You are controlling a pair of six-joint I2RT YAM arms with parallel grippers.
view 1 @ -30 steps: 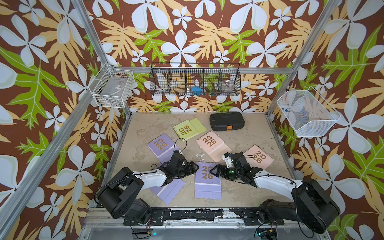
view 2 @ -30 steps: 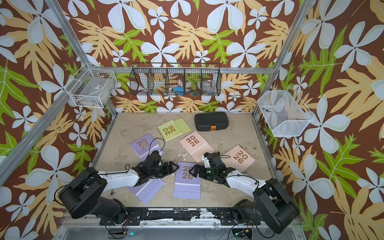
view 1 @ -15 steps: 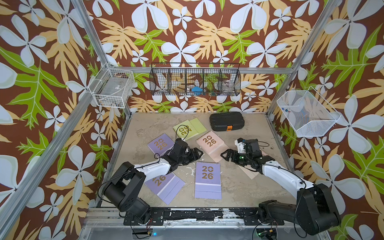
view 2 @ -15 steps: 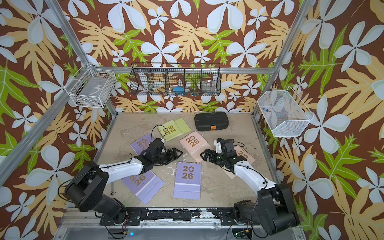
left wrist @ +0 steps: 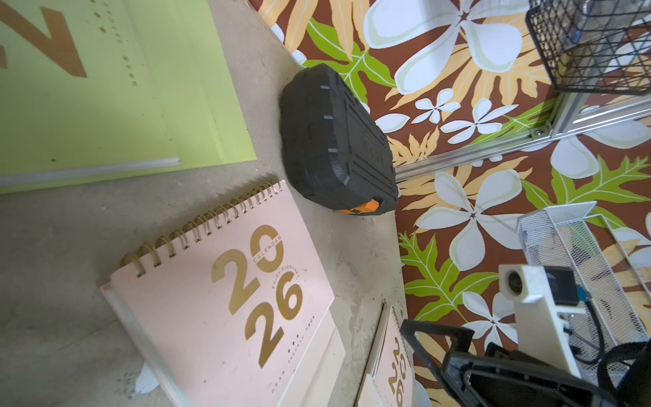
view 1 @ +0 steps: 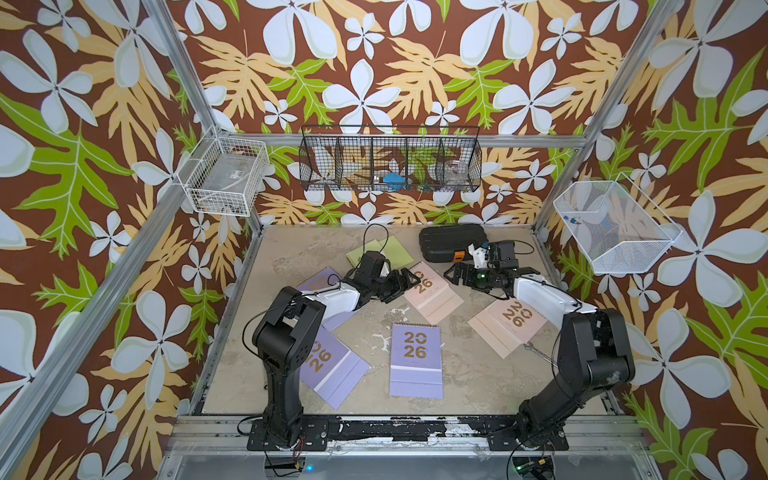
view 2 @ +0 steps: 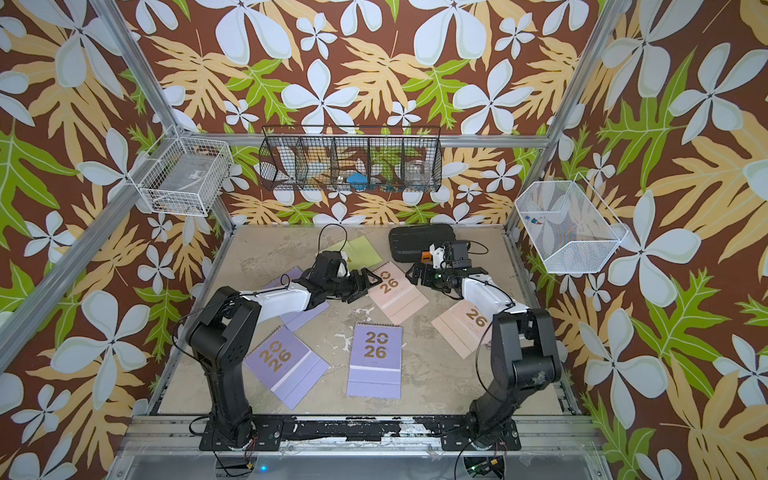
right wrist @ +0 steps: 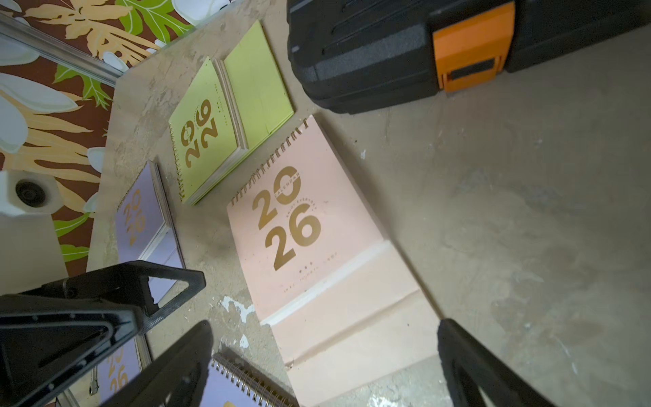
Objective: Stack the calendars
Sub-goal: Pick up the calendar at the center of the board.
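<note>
Gold "2026" on pink calendar [left wrist: 225,306] — "CALENDAR" across its zero, "ENJOY EVERYDAY" curved over the 6. Same "2026" on lime green calendar [right wrist: 206,141], lilac calendar [view 1: 415,365], second pink calendar [view 1: 500,328] — finer print unreadable.

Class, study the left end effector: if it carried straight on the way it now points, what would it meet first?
Most likely the pale pink calendar lying flat just ahead of the left end effector. Height is hard to judge; if it passes above, the right end effector comes next.
</note>
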